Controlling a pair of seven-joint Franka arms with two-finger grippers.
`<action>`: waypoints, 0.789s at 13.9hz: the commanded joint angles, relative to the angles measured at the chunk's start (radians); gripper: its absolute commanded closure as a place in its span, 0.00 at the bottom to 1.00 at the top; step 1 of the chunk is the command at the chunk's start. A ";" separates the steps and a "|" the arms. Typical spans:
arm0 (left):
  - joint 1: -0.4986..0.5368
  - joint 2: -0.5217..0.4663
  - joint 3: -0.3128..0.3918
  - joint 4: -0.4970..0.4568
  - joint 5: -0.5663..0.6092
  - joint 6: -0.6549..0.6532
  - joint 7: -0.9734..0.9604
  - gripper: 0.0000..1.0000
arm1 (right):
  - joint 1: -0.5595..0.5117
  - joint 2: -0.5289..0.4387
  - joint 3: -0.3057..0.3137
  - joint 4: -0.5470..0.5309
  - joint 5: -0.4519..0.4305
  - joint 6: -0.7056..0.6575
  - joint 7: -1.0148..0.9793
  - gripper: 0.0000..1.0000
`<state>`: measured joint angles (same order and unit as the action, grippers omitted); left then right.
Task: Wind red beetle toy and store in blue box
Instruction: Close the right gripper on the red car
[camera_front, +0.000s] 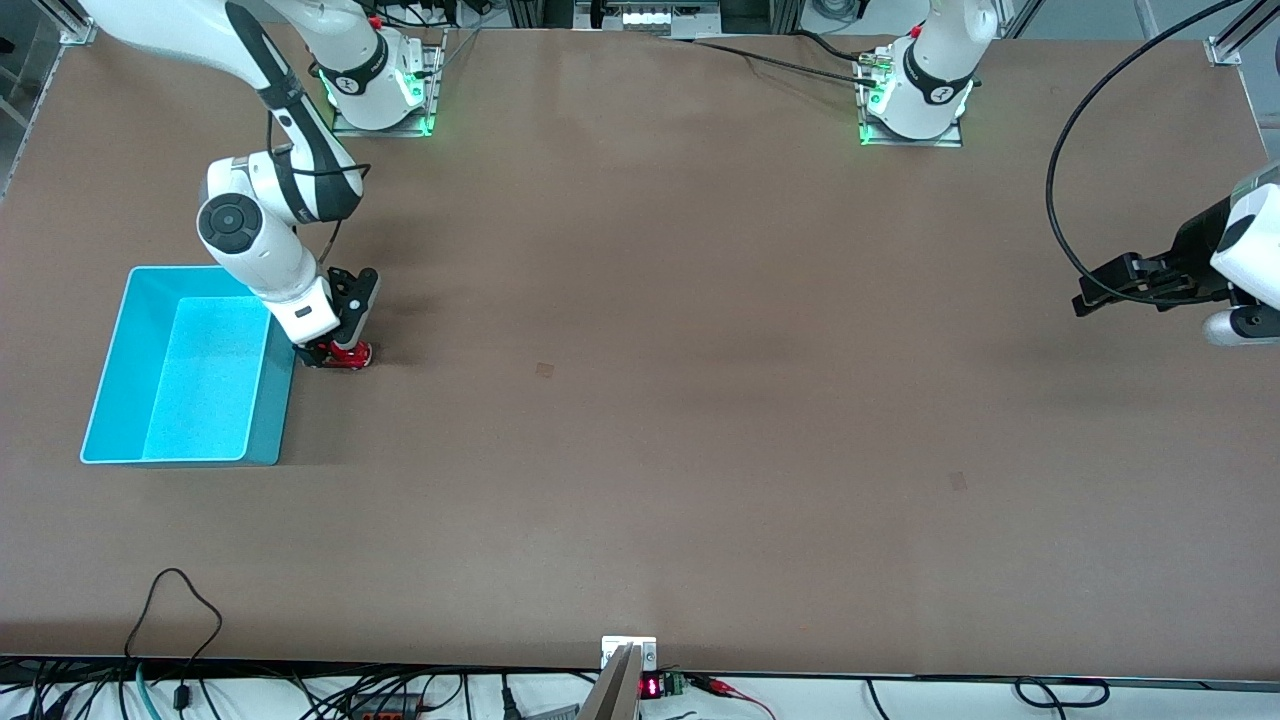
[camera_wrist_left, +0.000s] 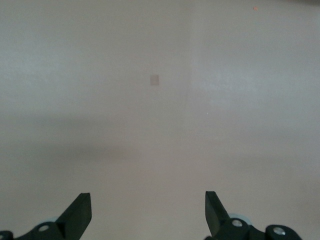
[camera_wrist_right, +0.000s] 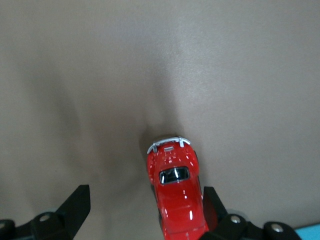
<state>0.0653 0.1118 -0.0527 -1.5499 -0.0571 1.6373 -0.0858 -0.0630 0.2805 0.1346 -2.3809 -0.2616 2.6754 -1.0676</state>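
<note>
The brown table (camera_front: 700, 450) carries the light-blue, open-topped blue box (camera_front: 130, 440) at the right arm's end. At the box's 3 o'clock, just beside its wall, sits the glossy red beetle toy (camera_wrist_right: 176, 197) with a silvery bumper. The right gripper (camera_wrist_right: 145, 205) straddles it, jaws wide. The left gripper (camera_wrist_left: 148, 210) waits wide open above bare table.

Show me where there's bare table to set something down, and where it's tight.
The brown table lies bare from the light blue open plastic bin to the left arm's end, where the open left pincer hangs. It is crowded only beside the bin: the tiny glossy red toy car sits between the open right pincer's fingers there. The bin holds nothing.
</note>
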 joint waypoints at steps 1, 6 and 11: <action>0.002 -0.027 -0.001 -0.002 0.016 -0.065 -0.005 0.00 | -0.060 0.020 0.019 0.005 -0.022 0.055 -0.096 0.00; 0.002 -0.037 -0.003 -0.012 0.020 -0.027 0.067 0.00 | -0.087 0.072 0.019 0.006 -0.019 0.127 -0.140 0.42; 0.005 -0.040 -0.003 -0.032 0.019 -0.031 0.017 0.00 | -0.086 0.037 0.020 0.019 -0.002 0.113 -0.038 1.00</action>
<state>0.0659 0.0939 -0.0524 -1.5531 -0.0554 1.6008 -0.0431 -0.1321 0.3466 0.1355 -2.3689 -0.2607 2.7987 -1.1770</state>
